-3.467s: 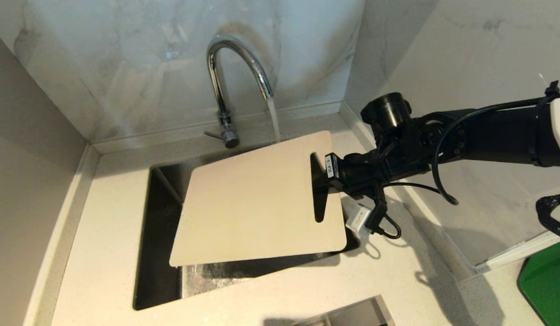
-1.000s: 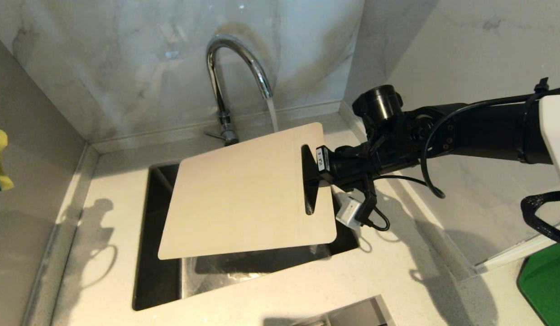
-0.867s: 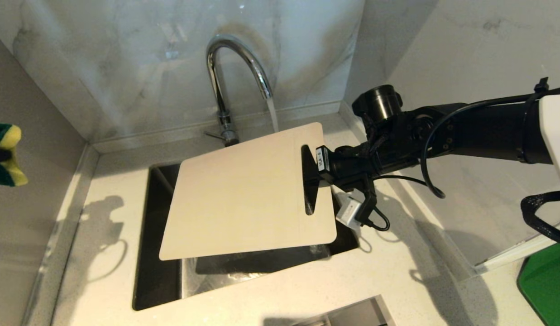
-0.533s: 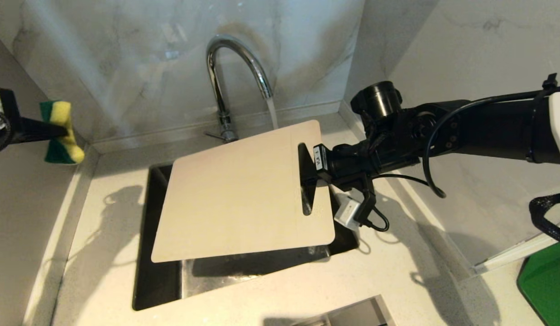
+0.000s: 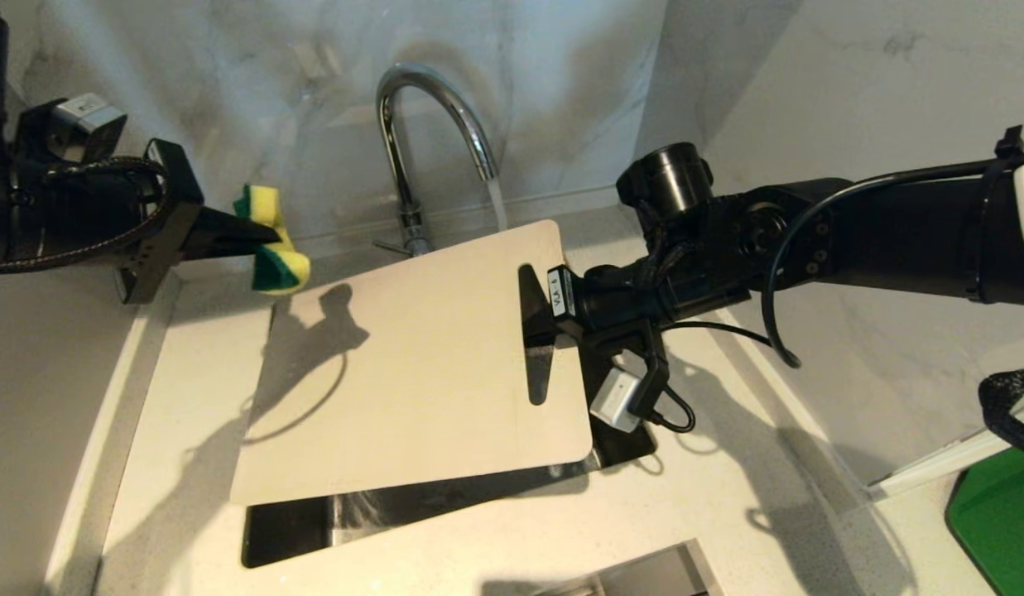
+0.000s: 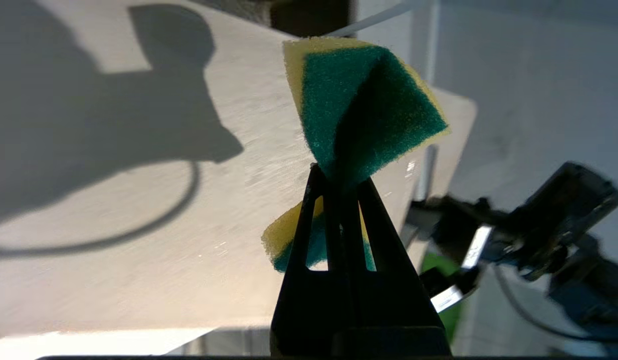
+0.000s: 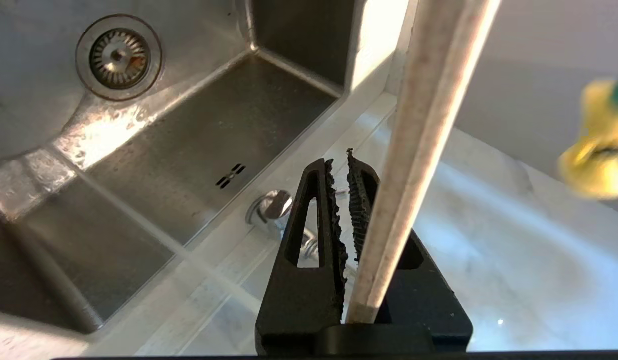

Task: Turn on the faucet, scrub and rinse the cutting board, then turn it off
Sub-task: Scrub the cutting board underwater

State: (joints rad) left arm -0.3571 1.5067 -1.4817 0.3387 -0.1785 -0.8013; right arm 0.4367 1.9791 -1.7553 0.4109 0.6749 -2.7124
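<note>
Left gripper (image 5: 259, 236) is clamped tight on a green-and-yellow sponge (image 5: 271, 248), hanging just off the far left corner of the cutting board (image 5: 412, 364). Right gripper (image 5: 545, 319) is pinching the board's handle end, keeping it tilted over the sink (image 5: 288, 530), while the faucet (image 5: 412, 149) runs water behind the board's far edge.

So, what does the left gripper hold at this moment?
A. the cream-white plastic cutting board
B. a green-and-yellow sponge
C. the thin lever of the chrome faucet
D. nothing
B: the left gripper is shut on the green-and-yellow sponge, beside the cream-white plastic cutting board that the right gripper holds.
</note>
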